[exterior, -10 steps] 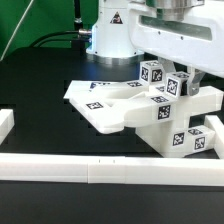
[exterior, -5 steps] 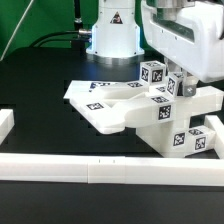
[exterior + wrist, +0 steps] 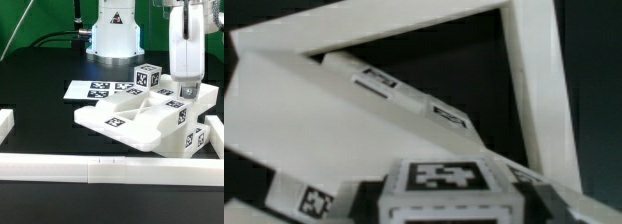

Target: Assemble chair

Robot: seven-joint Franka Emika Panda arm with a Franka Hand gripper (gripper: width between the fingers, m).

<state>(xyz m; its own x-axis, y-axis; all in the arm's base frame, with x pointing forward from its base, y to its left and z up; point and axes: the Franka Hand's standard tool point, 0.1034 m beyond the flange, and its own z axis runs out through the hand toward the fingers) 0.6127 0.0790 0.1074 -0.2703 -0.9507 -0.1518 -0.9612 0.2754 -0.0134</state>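
Observation:
The chair [image 3: 135, 115] is a cluster of joined chunky white pieces with square tags, right of centre in the exterior view. A tagged cube [image 3: 148, 75] stands up from its back. My gripper [image 3: 186, 92] comes down from above at the cluster's right end. It is shut on a white tagged block [image 3: 446, 178] of the chair, with dark fingers [image 3: 374, 192] on both sides of it. Beyond the block, the wrist view shows a white cut-out frame [image 3: 530, 90] and a slanted bar with tags [image 3: 402, 95].
The marker board [image 3: 95, 88] lies flat behind the chair, left of the cube. The robot base [image 3: 112, 30] stands at the back. A long white border rail [image 3: 100, 168] runs along the front, and a short white rail end [image 3: 5, 122] is at the exterior view's left.
The arm has swung toward the exterior view's right and its wrist has turned. The chair cluster has shifted right and tilted with it, which uncovers the marker board.

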